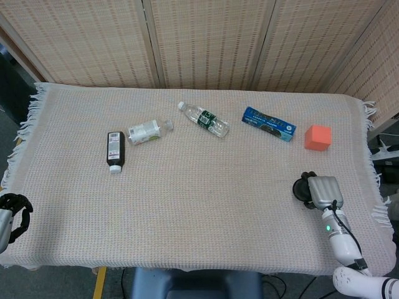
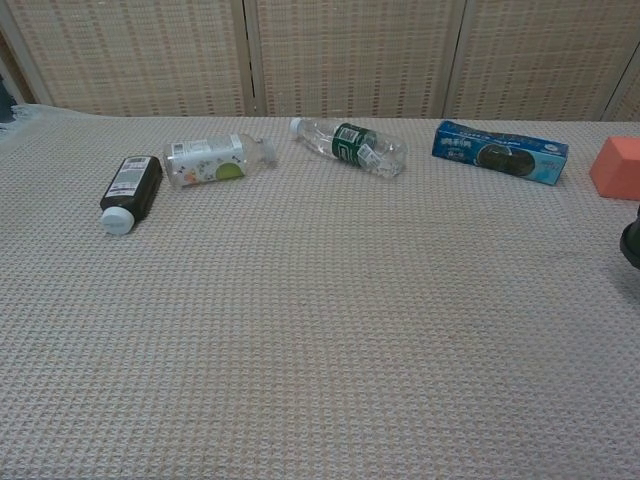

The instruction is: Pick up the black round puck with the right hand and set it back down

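Observation:
My right hand (image 1: 322,191) is low over the cloth near the table's right front edge, silver back facing up. Dark fingers and the black round puck (image 1: 304,189) show together as one dark shape at its left side, the puck mostly in view beside the hand, which seems to grip it. The chest view shows only a dark sliver of the right hand (image 2: 632,241) at the right border. My left hand (image 1: 12,213) hangs at the table's front left corner, fingers curled in on nothing.
An orange cube (image 1: 318,137) sits behind the right hand, with a blue cookie box (image 1: 269,123) to its left. A clear water bottle (image 1: 204,118), a small white bottle (image 1: 146,131) and a dark bottle (image 1: 116,150) lie further left on the woven cloth (image 1: 199,205).

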### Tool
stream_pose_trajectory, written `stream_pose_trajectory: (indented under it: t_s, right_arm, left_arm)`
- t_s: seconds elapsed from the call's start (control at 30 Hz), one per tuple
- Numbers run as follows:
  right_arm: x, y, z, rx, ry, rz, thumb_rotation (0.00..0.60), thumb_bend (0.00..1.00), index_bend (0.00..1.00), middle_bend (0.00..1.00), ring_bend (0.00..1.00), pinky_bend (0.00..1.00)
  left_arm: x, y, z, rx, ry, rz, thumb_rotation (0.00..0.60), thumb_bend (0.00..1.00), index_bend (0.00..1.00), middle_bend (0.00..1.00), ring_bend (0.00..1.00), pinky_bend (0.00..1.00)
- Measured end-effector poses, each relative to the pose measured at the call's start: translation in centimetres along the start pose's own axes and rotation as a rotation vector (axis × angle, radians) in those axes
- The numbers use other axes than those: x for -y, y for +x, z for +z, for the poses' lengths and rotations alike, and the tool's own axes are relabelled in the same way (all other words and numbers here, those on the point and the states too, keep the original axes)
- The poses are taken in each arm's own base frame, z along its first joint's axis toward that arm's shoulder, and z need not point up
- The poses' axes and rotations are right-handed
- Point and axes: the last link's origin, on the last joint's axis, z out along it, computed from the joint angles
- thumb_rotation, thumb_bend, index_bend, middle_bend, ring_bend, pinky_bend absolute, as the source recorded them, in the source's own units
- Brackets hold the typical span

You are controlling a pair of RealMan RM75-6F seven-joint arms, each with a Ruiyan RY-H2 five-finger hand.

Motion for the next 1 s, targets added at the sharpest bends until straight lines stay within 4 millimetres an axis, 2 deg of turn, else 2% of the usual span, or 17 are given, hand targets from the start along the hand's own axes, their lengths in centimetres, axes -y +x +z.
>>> stream_pose_trajectory:
  t_s: [0.13, 0.23, 0.5, 0.63, 0.83, 1.0]
  right_arm:
    - [0.5, 0.3, -0.1, -0.022, 0.038, 0.016, 0.600, 0.34, 0.58, 0.50, 0.60, 0.71]
    - [1.2, 0.9, -0.2, -0.068, 0.113, 0.103, 0.600, 0.34, 0.59, 0.50, 0.60, 0.71]
    - [2.6, 2.5, -1.0, -0.153, 0.394, 0.563, 0.600, 0.34, 0.59, 0.50, 0.60, 0.71]
    - [2.8, 2.6, -1.3, -0.112, 0.466, 0.684, 0.600, 0.34, 0.60, 0.50, 0.61, 0.72]
    - [1.7, 2.4, -1.0, -0.057, 0.401, 0.655, 0.600, 0.34, 0.60, 0.50, 0.61, 0.73]
    - [0.8, 2.3, -0.3, -0.123, 0.275, 0.423, 0.600, 0.34, 0.60, 0.50, 0.61, 0.73]
  left_arm:
    - [0.0, 0.0, 0.0, 0.001, -0.003, -0.001, 0.600, 0.61, 0.59, 0.47, 0.35, 0.56]
    - [-0.1, 0.0, 0.0, 0.000, -0.004, -0.002, 0.600, 0.61, 0.59, 0.47, 0.35, 0.56]
    - [-0.1, 0.0, -0.1, -0.002, -0.004, -0.003, 0.600, 0.61, 0.59, 0.47, 0.35, 0.56]
    - [-0.1, 0.0, 0.0, -0.001, -0.003, -0.003, 0.600, 0.61, 0.59, 0.47, 0.35, 0.56]
    - [-0.1, 0.0, -0.1, 0.000, -0.004, -0.002, 0.600, 0.61, 0.59, 0.47, 0.35, 0.56]
    - [-0.1, 0.0, -0.1, 0.000, -0.002, -0.002, 0.600, 0.61, 0.59, 0.47, 0.35, 0.56]
